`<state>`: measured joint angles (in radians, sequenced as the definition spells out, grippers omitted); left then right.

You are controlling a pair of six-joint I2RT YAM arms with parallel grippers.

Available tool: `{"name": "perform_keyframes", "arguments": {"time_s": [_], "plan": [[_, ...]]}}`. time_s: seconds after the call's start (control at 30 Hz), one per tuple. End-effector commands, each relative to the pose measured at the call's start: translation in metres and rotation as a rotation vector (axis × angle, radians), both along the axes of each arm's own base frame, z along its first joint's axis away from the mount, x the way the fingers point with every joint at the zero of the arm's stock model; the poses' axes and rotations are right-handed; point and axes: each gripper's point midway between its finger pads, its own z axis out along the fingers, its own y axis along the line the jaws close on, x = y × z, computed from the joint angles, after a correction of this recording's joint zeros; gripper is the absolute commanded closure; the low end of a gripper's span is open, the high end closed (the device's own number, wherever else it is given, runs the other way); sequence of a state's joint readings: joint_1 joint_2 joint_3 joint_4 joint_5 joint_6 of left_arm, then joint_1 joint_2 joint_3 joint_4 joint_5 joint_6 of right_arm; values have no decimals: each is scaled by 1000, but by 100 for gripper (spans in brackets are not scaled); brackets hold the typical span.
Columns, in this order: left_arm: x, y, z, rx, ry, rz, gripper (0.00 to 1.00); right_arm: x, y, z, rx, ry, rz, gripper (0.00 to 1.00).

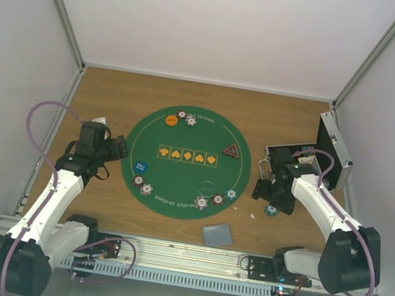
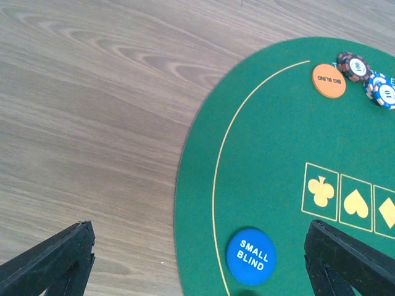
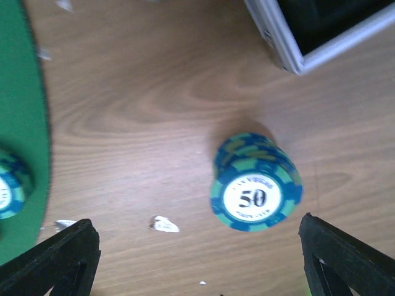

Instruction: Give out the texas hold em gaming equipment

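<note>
Right tool (image 3: 196,225) is hanging over the right side of the table (image 3: 142,111), just off the right rim of the green mat (image 1: 182,179). Its fingers are standing wide apart and gripping nothing. A teal chip stack (image 3: 256,185), top chip marked 50, is sitting upright on the bare wood in line with the gap between my fingers. It's touching neither one. A few white scraps (image 3: 163,224) are lying beside it. The open metal case (image 1: 324,156) is sitting just past it, toward the far right corner.

Left tool (image 2: 199,237) is hovering over the left rim of the mat, also spread wide and empty. The blue disc (image 2: 250,256) reading SMALL BLIND is lying flat on the mat and showing between my fingers in the wrist view, clear of both.

Rest of the mat:
- The orange disc (image 2: 328,81) reading BIG BLIND is sitting at the far edge, with the far chip stacks (image 2: 353,66) just beside it.
- The dark triangular marker (image 1: 230,151) is lying right of the printed row of suit boxes.
- The near-left chips (image 1: 146,189) are sitting on the rim below the blue disc.
- The near-right chips (image 1: 217,199) are sitting along the rim facing the table's near edge.

The cards (image 1: 217,234) are lying face down off the mat, on the wood close to the near edge.
</note>
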<state>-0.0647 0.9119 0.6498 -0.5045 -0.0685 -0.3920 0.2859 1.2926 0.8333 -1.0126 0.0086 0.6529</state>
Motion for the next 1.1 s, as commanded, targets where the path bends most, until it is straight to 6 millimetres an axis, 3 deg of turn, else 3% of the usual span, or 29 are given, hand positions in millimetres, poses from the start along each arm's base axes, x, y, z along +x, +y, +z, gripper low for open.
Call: {"name": "perform_keyframes", "arguments": {"time_s": [0.0,0.17,0.4,0.77,1.07], "plan": [[6,-3,8,-3,-47,-12,6,-20,-16,-7,-21,64,-94,10],[6,-4,9,-3,-52,-14,6,-24,-25,-14,-30,77,-128,10],[6,-5,10,-3,-56,-17,6,-17,-33,-26,-33,58,-166,11],[6,-5,11,-1,-59,-15,6,-8,-28,-37,20,53,-200,30],[6,-4,10,0,-55,-11,6,-11,-32,-40,0,64,-193,37]]}}
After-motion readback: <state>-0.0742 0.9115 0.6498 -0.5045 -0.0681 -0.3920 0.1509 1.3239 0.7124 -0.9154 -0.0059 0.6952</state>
